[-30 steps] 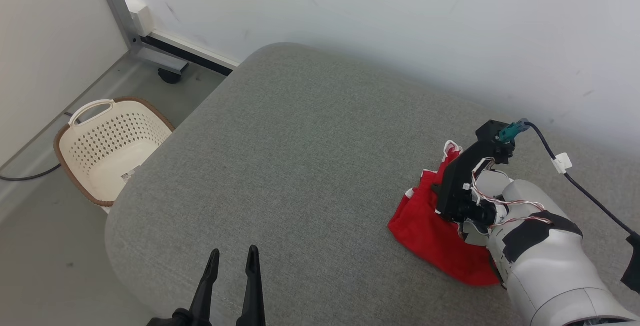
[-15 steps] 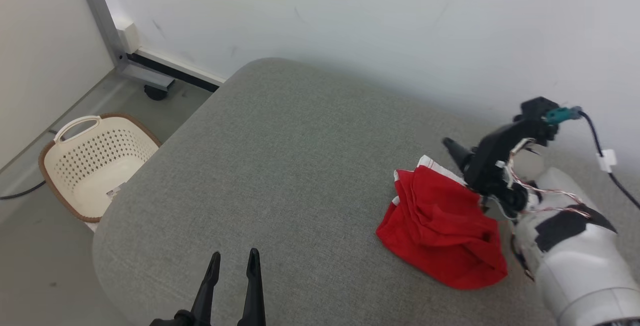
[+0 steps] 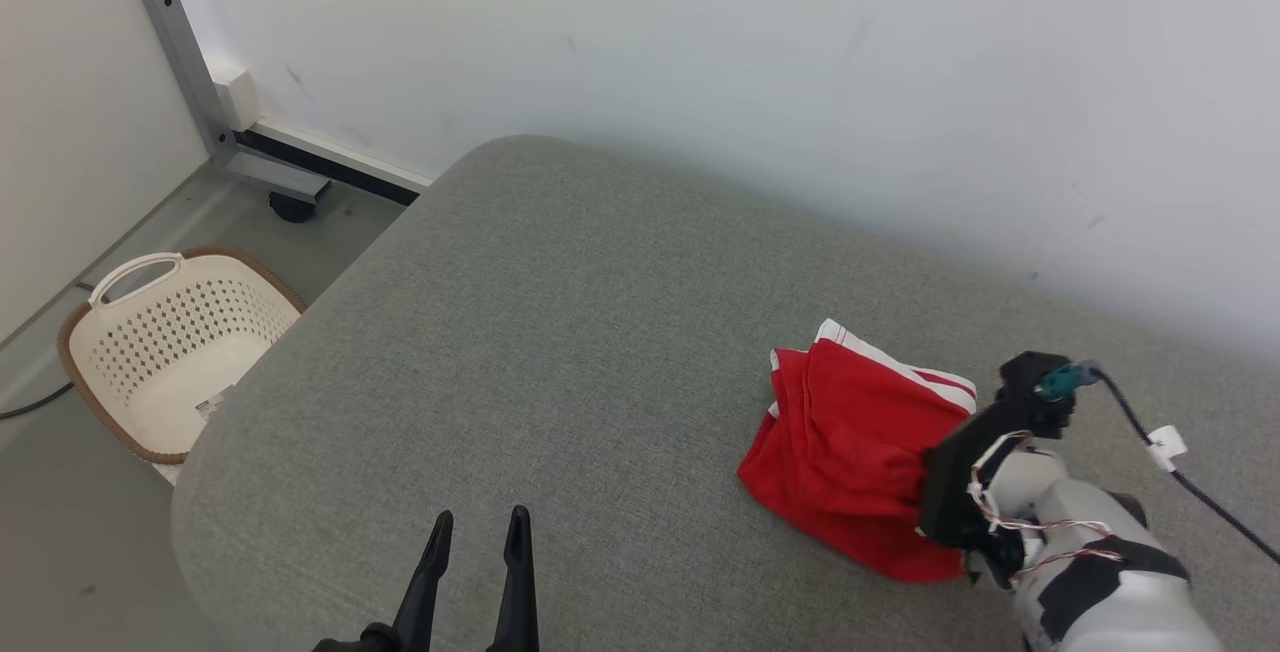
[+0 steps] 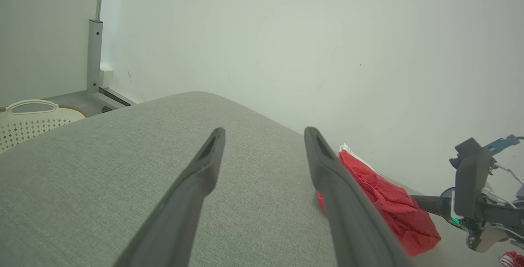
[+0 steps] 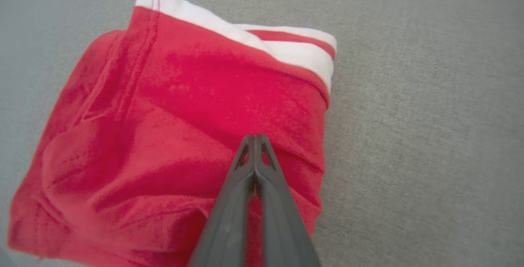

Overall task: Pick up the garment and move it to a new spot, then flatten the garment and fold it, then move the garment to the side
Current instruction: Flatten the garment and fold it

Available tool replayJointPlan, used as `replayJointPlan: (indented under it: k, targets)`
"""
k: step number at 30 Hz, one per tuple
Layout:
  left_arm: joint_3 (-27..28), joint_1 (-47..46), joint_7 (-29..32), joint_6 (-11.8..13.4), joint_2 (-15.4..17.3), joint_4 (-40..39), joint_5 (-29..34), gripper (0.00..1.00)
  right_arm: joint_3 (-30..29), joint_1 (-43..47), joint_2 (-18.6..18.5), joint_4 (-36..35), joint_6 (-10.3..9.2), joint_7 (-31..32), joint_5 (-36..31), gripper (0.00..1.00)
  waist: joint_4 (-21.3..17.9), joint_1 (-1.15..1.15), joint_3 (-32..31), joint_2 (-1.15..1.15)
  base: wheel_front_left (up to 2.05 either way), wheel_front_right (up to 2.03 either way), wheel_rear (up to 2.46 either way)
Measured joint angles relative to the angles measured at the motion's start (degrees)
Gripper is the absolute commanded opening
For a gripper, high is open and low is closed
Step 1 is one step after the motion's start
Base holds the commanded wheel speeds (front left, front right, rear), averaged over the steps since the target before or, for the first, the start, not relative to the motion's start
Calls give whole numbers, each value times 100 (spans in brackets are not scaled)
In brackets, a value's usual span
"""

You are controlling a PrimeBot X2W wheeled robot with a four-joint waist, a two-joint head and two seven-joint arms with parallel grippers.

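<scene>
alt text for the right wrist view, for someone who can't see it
A crumpled red garment with a white striped band lies on a grey cushion. The right pincer, fingers pressed together, points at its middle.

Pale forearm (image 3: 1150, 622) (black patches (image 3: 1085, 582), red-white wires (image 3: 1040, 529)), dark jaws

Garment (image 3: 850, 442) lies on cushion (image 3: 560, 332) at right; basket (image 3: 215, 292) on floor (image 3: 60, 532), left.

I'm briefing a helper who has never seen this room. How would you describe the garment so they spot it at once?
Find the big grey cushioned surface against the white wall and look toward its right end. There, at the tips of the right gripper, lies the garment: a crumpled red cloth with a white striped band, bright red against plain grey.
</scene>
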Motion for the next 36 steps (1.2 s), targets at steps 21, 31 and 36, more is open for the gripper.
replayJointPlan:
  k: [21,31,36]
  targets:
    - [112,13,0,51,0,-105,5,100,2114,569,584,-1415,0,635,1388,0,117,0,126,0,0,0,0]
    - [145,34,0,29,-1,-57,62,100,2074,-159,589,-1448,-1,196,2458,100,1,0,-38,-1,0,0,0]
    - [208,85,0,19,0,-46,102,100,1659,-810,508,-276,0,81,2098,100,-100,0,-147,0,0,0,0]
